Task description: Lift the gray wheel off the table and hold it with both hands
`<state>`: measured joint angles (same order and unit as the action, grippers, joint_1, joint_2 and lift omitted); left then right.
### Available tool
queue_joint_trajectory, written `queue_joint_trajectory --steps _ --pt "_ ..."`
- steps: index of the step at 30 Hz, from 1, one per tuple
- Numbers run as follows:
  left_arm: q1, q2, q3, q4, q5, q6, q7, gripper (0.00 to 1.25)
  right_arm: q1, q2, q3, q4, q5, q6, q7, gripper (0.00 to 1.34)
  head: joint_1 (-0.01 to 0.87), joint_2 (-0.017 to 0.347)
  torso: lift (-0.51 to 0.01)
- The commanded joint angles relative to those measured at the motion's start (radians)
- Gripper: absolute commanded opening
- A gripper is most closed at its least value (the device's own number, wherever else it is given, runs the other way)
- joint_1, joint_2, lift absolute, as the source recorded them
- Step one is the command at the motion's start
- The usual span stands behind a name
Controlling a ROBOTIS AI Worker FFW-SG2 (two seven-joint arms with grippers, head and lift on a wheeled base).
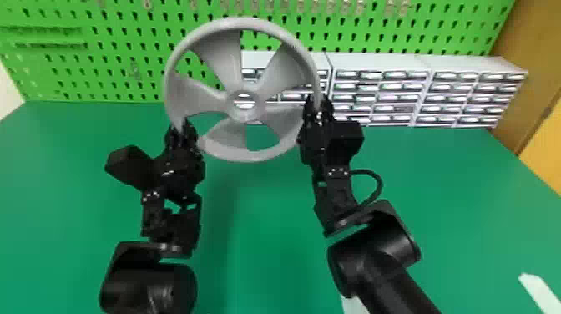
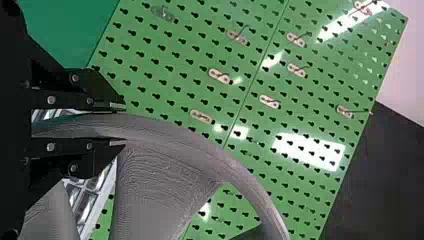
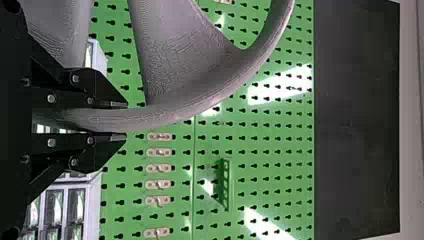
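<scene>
The left claw [image 2: 122, 125] and right claw [image 3: 122, 120] are pinching opposite sides of the gray wheel [image 1: 225, 58] above the table [image 1: 250, 229], so a good hold is demanding even pressure without twisting or pulling apart.

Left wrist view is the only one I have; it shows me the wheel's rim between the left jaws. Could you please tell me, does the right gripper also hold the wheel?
Observer: Yes. In the right wrist view, the rim of the gray wheel runs between the jaws of the right gripper.
Operator: Thank you. And is the wheel off the table?
Observer: It looks so. In the head view, it hangs upright over the green table.
Operator: Good. Are both grips at the same place on the rim?
Observer: Not quite. In the head view, the left gripper is at the rim's lower left, while the right one is farther up on the opposite side.
</scene>
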<state>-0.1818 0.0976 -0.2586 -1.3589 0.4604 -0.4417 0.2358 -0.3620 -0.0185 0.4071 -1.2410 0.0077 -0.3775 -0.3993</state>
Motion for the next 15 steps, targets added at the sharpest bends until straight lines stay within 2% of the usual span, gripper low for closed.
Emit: queue_joint_trajectory --steps 1,15 --pt "-0.004 -0.001 -0.010 0.000 -0.023 -0.009 0.120 0.27 0.000 0.000 0.001 0.000 0.000 0.000 -0.001 0.21 0.711 0.015 -0.098" --pt "0.001 -0.001 -0.016 0.000 -0.034 -0.025 0.160 0.27 0.003 0.000 -0.001 0.000 0.002 0.000 -0.001 0.21 0.711 0.015 -0.098"
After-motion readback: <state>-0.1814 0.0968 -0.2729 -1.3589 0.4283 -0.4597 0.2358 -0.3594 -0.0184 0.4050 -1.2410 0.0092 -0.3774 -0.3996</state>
